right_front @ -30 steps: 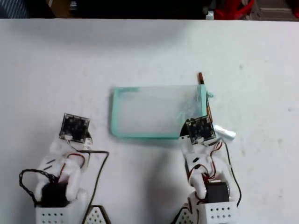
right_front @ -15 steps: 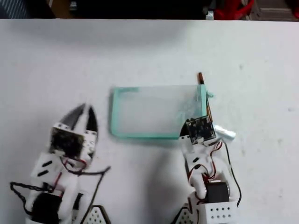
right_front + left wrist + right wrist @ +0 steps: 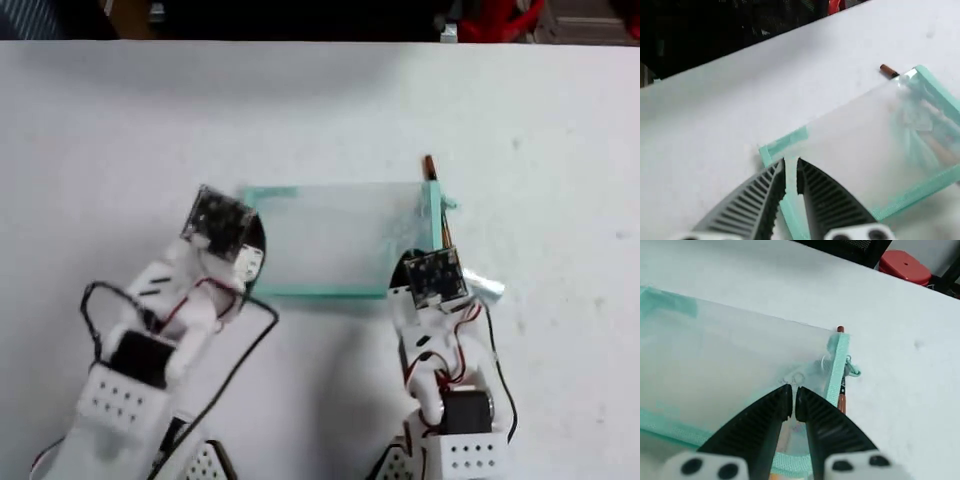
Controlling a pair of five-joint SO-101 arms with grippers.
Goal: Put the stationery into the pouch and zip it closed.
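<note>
1. Pouch (image 3: 330,240): translucent with teal edging, flat on the white table (image 3: 320,110) near its middle, long sides running across between the two arms.
2. Pencil (image 3: 429,168): brown, lying along the pouch's right end, with one tip poking past the far corner. Rest of it runs under the teal right edge and comes out on the table to the right of the pouch.
3. Zip pull (image 3: 854,371): small teal loop, hanging off the same right end just beside the pencil.
4. Left gripper (image 3: 790,167): poised right over the pouch's left end, tips above the teal border at the far left corner. Dark ribbed fingers (image 3: 762,197) drawn almost together, only a thin slit left between them. Nothing visibly pinched in that slit; contact with the pouch not clear.
5. Left arm (image 3: 165,305): stretched out from the near left of the table, slanting towards the pouch's left end.
6. Right gripper (image 3: 792,395): above the pouch close to its right end, near the teal edge and pencil. Fingers (image 3: 762,422) likewise nearly closed, with a narrow gap and no object seen between the tips.
7. Right arm (image 3: 440,375): at the near side of the table, wrist camera over the pouch's near right corner.
8. Small pale object (image 3: 486,285): on the table just right of that corner, too indistinct to identify.
</note>
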